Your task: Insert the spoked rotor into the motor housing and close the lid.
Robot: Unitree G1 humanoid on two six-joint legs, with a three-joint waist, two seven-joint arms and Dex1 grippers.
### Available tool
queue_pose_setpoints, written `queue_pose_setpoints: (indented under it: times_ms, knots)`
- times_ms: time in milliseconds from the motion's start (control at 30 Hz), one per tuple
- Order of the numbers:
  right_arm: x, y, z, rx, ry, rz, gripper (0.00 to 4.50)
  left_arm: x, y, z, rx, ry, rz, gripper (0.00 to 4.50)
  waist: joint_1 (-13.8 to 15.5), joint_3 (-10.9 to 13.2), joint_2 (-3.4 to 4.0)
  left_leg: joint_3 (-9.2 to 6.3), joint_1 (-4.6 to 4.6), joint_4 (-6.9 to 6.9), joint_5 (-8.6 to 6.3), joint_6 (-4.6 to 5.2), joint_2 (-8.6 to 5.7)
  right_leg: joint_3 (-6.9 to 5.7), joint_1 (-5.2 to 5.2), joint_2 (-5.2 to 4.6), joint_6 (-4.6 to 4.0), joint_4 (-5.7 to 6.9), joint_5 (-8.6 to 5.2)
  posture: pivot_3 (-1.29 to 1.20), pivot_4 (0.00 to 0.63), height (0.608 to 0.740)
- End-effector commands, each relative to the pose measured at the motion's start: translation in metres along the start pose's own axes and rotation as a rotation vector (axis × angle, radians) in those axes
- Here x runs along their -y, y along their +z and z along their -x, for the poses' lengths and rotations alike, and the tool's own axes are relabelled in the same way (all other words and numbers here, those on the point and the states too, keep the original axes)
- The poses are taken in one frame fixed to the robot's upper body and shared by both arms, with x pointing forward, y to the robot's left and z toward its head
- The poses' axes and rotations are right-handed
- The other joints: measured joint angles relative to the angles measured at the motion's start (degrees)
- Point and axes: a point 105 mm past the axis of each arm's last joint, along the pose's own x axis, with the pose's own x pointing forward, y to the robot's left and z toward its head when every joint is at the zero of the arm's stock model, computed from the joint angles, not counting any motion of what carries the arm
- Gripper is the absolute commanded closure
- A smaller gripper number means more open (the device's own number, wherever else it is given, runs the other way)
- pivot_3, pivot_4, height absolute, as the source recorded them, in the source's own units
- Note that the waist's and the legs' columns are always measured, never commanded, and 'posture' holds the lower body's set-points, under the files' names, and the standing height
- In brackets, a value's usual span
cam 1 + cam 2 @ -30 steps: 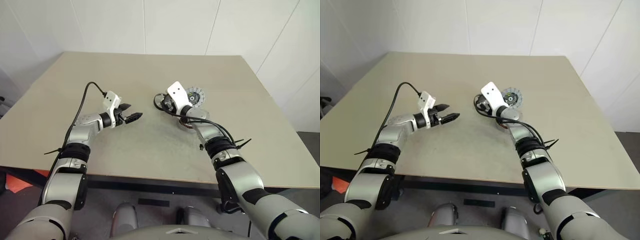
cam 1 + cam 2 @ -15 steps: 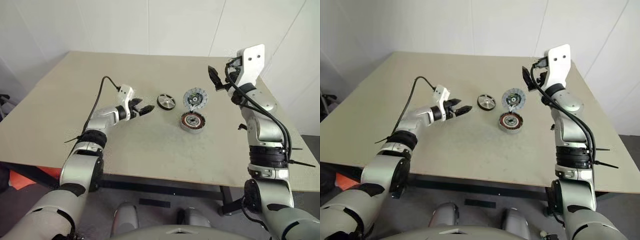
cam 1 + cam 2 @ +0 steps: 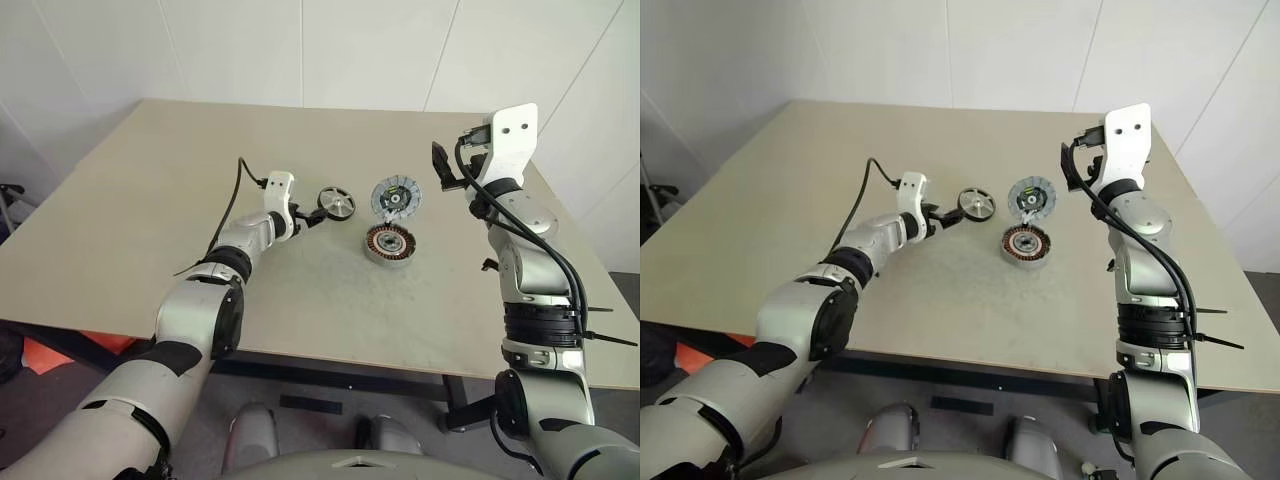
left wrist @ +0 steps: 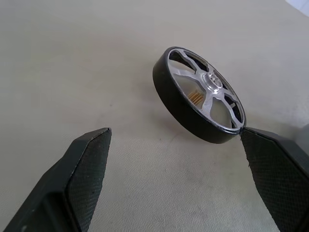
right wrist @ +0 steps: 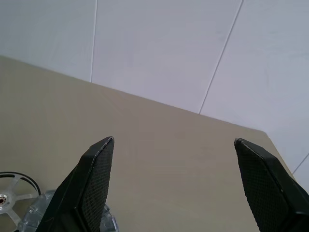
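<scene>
The spoked rotor (image 3: 336, 203), a small black-rimmed wheel with silver spokes, lies on the table left of the lid (image 3: 396, 196). The lid is a flat grey segmented disc with a dark centre. Nearer to me sits the motor housing (image 3: 388, 243), its copper windings facing up. My left gripper (image 3: 312, 216) is open just left of the rotor. In the left wrist view the rotor (image 4: 200, 101) sits just ahead of the open gripper (image 4: 174, 137), its rim close to one fingertip (image 4: 270, 159). My right gripper (image 3: 445, 170) is open and empty, raised high to the right of the lid.
The beige table (image 3: 300, 290) holds nothing else near the three parts. Its right edge (image 3: 575, 240) runs below my right arm. White wall panels (image 5: 169, 48) stand behind the table's far edge.
My right gripper has lifted up and to the right, away from the parts, and opened wider, uncovering the rotor. My left gripper has moved right, up to the rotor. The camera has shifted.
</scene>
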Motion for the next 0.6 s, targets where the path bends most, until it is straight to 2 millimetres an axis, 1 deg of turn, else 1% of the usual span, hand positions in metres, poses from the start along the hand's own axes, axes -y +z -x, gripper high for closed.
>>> queue_pose_setpoints:
  times_ms: [33,133,300,467,600]
  knots:
    - [0.006,0.018,0.003,0.065,-0.022,0.023,0.01,0.014,0.016,-0.006,0.047,-0.021,0.07,0.0,0.0,0.0,0.0,0.0,0.0,0.01,0.0,0.0,0.0,0.0,0.0,0.0,0.0,0.01,0.0,0.0,0.0,0.74]
    - [0.006,0.017,0.002,0.064,-0.02,0.023,0.01,0.02,0.009,-0.011,0.037,0.01,0.138,0.0,0.0,0.0,0.0,0.0,0.0,0.02,0.0,0.0,0.0,0.0,0.0,0.0,0.0,0.01,0.0,0.0,0.0,0.74]
    - [0.007,0.015,0.002,0.058,-0.021,0.027,0.01,0.023,0.005,-0.016,0.033,0.063,0.194,0.0,-0.2,0.0,0.0,0.0,0.0,0.01,-0.01,0.02,0.01,-0.02,-0.01,0.01,0.0,0.0,0.0,0.0,0.0,0.74]
    - [0.008,0.011,0.002,0.048,-0.023,0.027,0.01,0.026,0.008,-0.019,0.054,0.097,0.267,0.0,-0.1,0.0,0.0,-0.01,-0.02,0.04,-0.02,0.04,0.0,-0.02,0.0,0.0,0.01,0.0,0.0,0.0,0.0,0.74]
    - [0.008,0.009,0.003,0.041,-0.025,0.026,0.01,0.03,0.015,-0.021,0.086,0.11,0.379,0.0,-0.1,0.0,0.0,-0.01,-0.04,0.04,-0.03,0.06,0.0,-0.03,-0.01,0.0,0.01,-0.01,0.0,0.0,0.0,0.74]
